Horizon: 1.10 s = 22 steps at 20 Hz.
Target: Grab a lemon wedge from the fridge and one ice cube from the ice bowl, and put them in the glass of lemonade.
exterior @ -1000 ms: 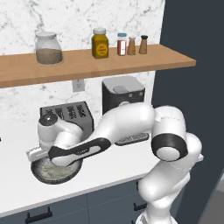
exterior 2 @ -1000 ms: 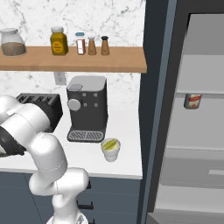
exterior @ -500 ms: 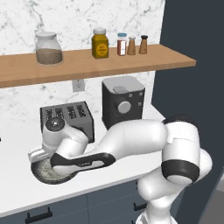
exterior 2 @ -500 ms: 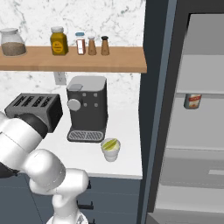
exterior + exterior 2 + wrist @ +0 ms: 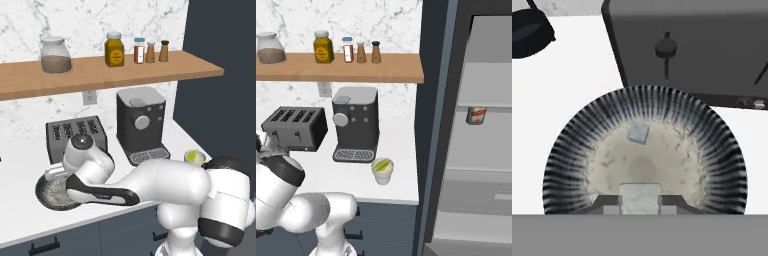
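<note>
On the shelf, from left to right, one glass jar (image 5: 55, 54) holding brown grains, one yellow-labelled jar (image 5: 114, 49) and three small shakers (image 5: 150, 50) are lined up. Below, on the white counter (image 5: 20, 165), the ice bowl (image 5: 562, 150) is set just in front of the toaster (image 5: 75, 134); two ice cubes are seen in it, one loose ice cube (image 5: 638, 133) near the middle and one pale cube (image 5: 640, 196) clamped between the nearly closed tips of the gripper (image 5: 640, 202). One coffee machine (image 5: 356, 124) follows, then the glass of lemonade (image 5: 382, 171), where a yellow-green piece is seen on the liquid. In the open fridge (image 5: 476, 150), one can (image 5: 476, 115) is seen on a shelf.
</note>
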Motion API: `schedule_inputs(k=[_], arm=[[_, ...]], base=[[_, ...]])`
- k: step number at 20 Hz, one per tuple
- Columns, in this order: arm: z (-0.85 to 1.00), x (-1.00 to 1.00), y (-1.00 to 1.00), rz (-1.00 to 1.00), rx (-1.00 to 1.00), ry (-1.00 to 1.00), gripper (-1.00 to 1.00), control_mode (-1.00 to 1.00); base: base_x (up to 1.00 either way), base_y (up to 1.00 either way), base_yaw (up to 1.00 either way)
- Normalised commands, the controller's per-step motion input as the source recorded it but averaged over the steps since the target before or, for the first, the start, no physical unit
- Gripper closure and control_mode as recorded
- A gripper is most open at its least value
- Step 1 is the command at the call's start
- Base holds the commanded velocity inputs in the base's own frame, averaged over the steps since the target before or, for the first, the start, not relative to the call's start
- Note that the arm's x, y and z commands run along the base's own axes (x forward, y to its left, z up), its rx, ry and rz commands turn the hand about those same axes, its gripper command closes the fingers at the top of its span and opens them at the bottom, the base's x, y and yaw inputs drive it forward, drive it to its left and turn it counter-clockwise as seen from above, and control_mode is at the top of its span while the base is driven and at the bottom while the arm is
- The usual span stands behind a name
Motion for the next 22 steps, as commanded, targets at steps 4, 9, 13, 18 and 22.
schedule_inputs(k=[4, 9, 13, 18, 22], arm=[[0.53, 0.00, -0.94, -0.02, 0.04, -0.01, 1.00, -1.00], [0.61, -0.11, -1.00, 0.01, 0.00, 0.01, 1.00, -1.00], [0.73, -0.26, -0.96, 0.06, -0.14, 0.00, 1.00, -1.00], [0.59, -0.13, -0.93, 0.03, -0.16, 0.00, 1.00, -1.00], [0.24, -0.20, -1.00, 0.00, -0.14, 0.00, 1.00, -1.00]], base=[[0.00, 0.00, 0.00], [0.00, 0.00, 0.00], [0.00, 0.00, 0.00], [0.00, 0.00, 0.00], [0.00, 0.00, 0.00]])
